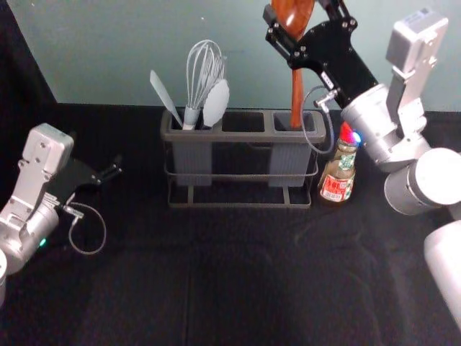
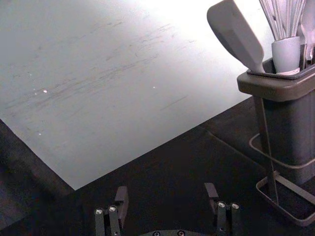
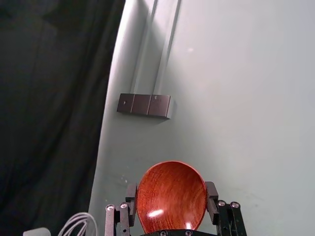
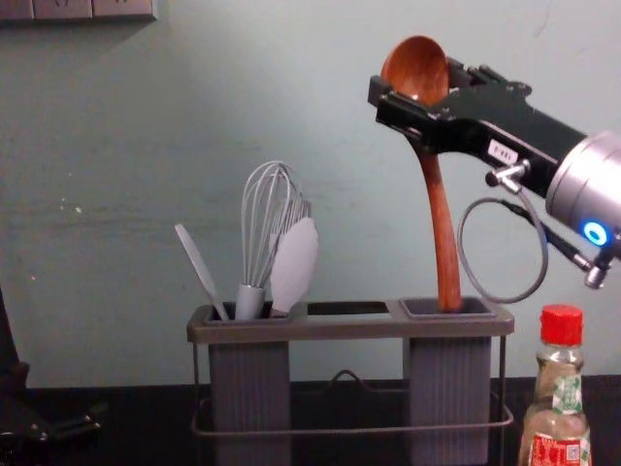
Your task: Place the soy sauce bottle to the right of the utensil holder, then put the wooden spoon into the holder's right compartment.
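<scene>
My right gripper [image 1: 294, 9], above the utensil holder [image 1: 241, 175], is shut on the bowl of the wooden spoon [image 1: 297, 97]. Seen from the right wrist, the gripper [image 3: 171, 189] has one finger against each side of the spoon's bowl [image 3: 171, 196]. In the chest view the spoon [image 4: 441, 218] hangs nearly upright, its handle's lower end inside the holder's right compartment [image 4: 448, 388]. The soy sauce bottle [image 1: 338, 173] stands upright just right of the holder. My left gripper [image 1: 114, 170] is idle left of the holder; in its wrist view the gripper [image 2: 166, 191] is open and empty.
A whisk [image 4: 260, 228] and two pale utensils, one a spatula [image 4: 295, 264], occupy the holder's left compartment. Behind stands a pale green wall [image 1: 130, 50]. Black cloth [image 1: 216, 288] covers the table in front. A cable loops beside my right gripper, above the bottle.
</scene>
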Robot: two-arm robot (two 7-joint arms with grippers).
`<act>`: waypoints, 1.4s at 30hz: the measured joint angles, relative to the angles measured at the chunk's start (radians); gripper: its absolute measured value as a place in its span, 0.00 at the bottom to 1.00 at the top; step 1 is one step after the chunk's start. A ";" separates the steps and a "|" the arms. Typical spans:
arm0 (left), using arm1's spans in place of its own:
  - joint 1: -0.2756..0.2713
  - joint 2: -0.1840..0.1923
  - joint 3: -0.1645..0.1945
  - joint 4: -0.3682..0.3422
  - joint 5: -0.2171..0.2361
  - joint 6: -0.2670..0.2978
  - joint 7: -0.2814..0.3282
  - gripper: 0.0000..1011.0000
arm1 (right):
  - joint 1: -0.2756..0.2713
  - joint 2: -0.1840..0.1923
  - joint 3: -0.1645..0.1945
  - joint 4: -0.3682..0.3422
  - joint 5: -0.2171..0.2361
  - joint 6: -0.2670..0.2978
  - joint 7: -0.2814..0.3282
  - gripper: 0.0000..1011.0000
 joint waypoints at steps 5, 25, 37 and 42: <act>0.000 0.000 0.000 0.000 0.000 0.000 0.000 1.00 | 0.008 -0.017 0.004 0.064 0.011 -0.077 0.014 0.83; 0.000 0.000 0.000 0.000 0.000 0.000 0.000 1.00 | 0.009 -0.065 0.029 0.246 0.022 -0.259 0.062 0.83; 0.000 0.000 0.000 0.000 0.000 0.000 0.000 1.00 | -0.016 -0.073 0.044 0.270 0.022 -0.279 0.075 0.83; 0.000 0.000 0.000 0.000 0.000 0.000 0.000 1.00 | -0.025 -0.075 0.048 0.274 0.020 -0.282 0.078 0.83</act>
